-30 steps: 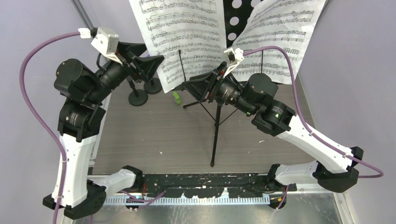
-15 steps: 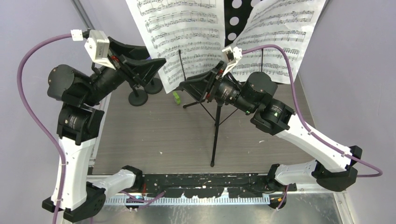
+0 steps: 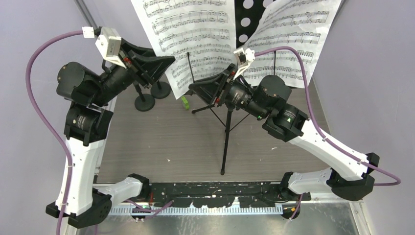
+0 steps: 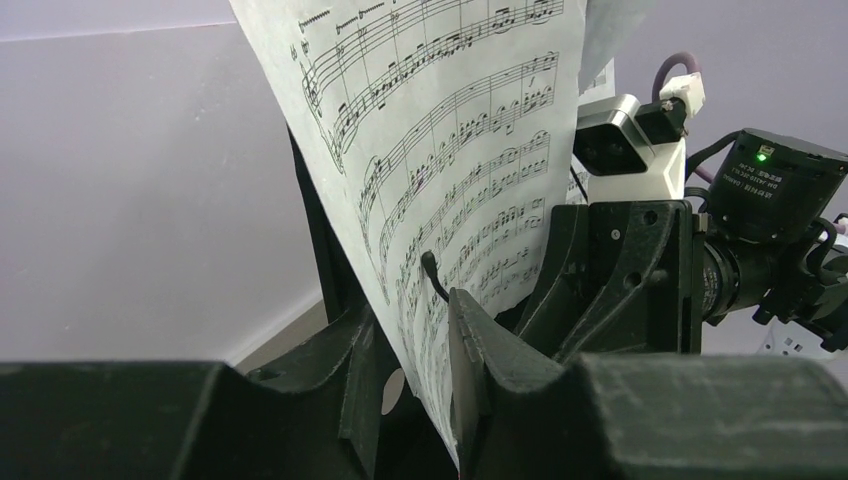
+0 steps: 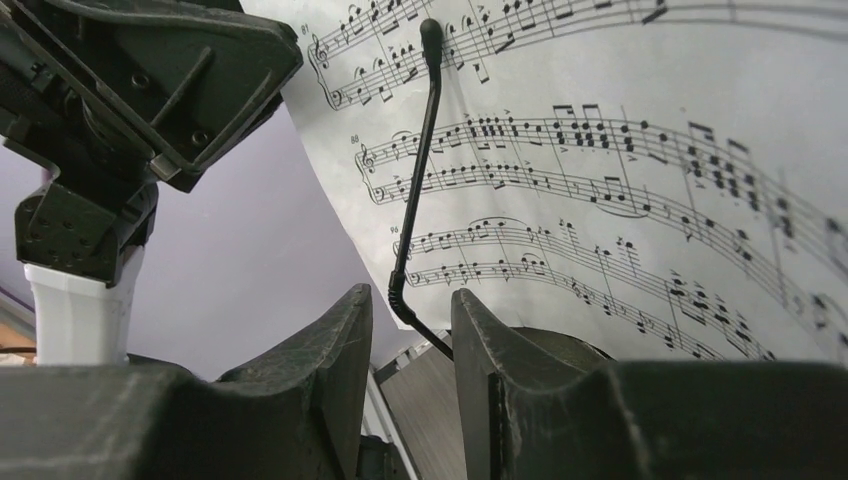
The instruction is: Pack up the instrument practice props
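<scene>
The black perforated music rack stands on tripod legs at the table's middle. A white sheet-music page hangs on its left and another page on its right. My left gripper is open, with the left page's left edge between its fingers and lying against the right finger. My right gripper is open, with the rack's thin black wire page arm between its fingertips. Two short black round-based mic holders stand behind the left arm. No microphones are in view.
A small green object lies on the grey table under the left page. Purple walls close in on both sides. The two grippers are close together at the left page's lower half; the left gripper shows in the right wrist view.
My left gripper has risen and moved right, so the left page's edge now sits between its fingers. The right gripper has edged slightly up and left at the wire arm.
</scene>
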### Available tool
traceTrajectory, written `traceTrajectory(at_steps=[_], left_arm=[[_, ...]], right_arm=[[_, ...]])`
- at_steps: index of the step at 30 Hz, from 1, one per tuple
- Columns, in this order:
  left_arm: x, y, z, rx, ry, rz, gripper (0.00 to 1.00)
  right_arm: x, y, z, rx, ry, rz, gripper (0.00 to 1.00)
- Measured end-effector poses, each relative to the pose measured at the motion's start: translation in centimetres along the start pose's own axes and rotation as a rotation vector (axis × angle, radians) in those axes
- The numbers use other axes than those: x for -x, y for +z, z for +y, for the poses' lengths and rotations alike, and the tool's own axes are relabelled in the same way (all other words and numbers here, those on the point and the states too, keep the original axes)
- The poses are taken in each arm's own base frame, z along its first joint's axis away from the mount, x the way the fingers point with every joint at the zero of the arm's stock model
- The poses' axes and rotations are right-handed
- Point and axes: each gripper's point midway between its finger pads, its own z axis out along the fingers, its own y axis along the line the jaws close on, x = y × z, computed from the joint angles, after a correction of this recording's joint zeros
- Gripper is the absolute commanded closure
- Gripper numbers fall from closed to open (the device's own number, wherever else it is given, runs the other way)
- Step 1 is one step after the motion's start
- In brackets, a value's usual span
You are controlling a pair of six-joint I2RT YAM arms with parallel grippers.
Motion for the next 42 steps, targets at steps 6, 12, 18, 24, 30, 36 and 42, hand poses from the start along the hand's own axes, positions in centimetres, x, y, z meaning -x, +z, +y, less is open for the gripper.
traceTrajectory(at_steps=[6, 12, 18, 24, 30, 36, 42], left_arm=[[0.0, 0.0, 0.0, 0.0, 0.001, -0.001, 0.74], [0.1, 0.0, 0.0, 0.0, 0.001, -0.001, 0.77], [0.2, 0.0, -0.1, -0.001, 0.002, -0.003, 0.82], [0.2, 0.0, -0.1, -0.001, 0.003, -0.004, 0.83], [0.2, 0.0, -0.1, -0.001, 0.003, -0.004, 0.83], [0.3, 0.0, 0.1, 0.009, 0.002, -0.007, 0.98], [0.4, -0.1, 0.6, 0.039, 0.003, -0.013, 1.0]], right_arm=[[1.1, 0.4, 0.0, -0.007, 0.008, -0.048, 0.64], [1.4, 1.1, 0.1, -0.007, 0.022, -0.064, 0.69], [1.3, 1.4, 0.1, -0.005, 0.034, -0.063, 0.83], [1.4, 1.4, 0.2, -0.002, 0.042, -0.069, 0.99], [1.5, 1.4, 0.2, -0.001, 0.043, -0.069, 0.99], [1.1, 1.2, 0.6, 0.037, 0.022, -0.079, 0.99], [1.3, 0.4, 0.8, 0.062, 0.004, -0.106, 0.99]])
